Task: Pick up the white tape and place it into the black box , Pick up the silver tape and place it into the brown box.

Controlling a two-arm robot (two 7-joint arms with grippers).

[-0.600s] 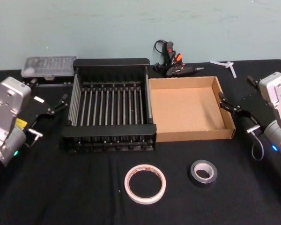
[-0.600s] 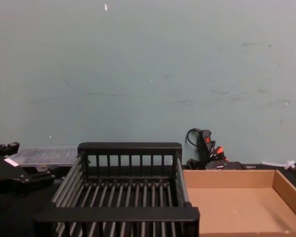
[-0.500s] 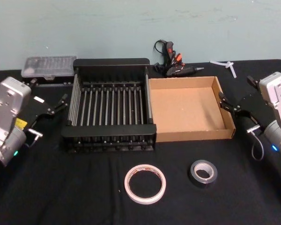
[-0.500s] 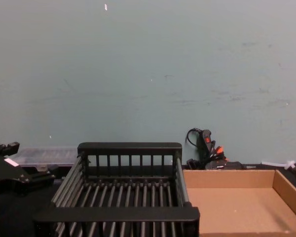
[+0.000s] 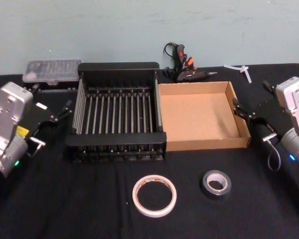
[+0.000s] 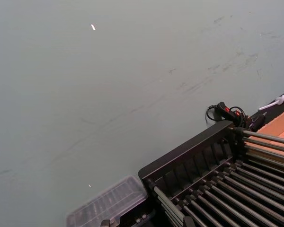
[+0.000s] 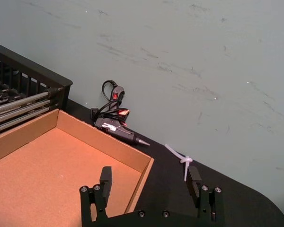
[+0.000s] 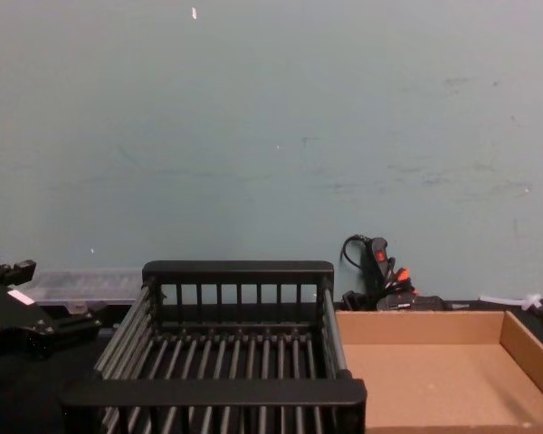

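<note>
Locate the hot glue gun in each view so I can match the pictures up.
Head view: glue gun at the wall, behind the brown box.
Chest view: right of centre, beyond the box's far wall.
Left wrist view: at the black box's far corner.
Right wrist view: centre.
Shared landmark: the black box.

The left arm's black gripper (image 5: 52, 117) sits low at the robot's left, its silver wrist angled inward, fingers apart. The right arm's black gripper (image 5: 249, 113) mirrors it at the right, fingers (image 7: 105, 177) spread wide, holding nothing.
</note>
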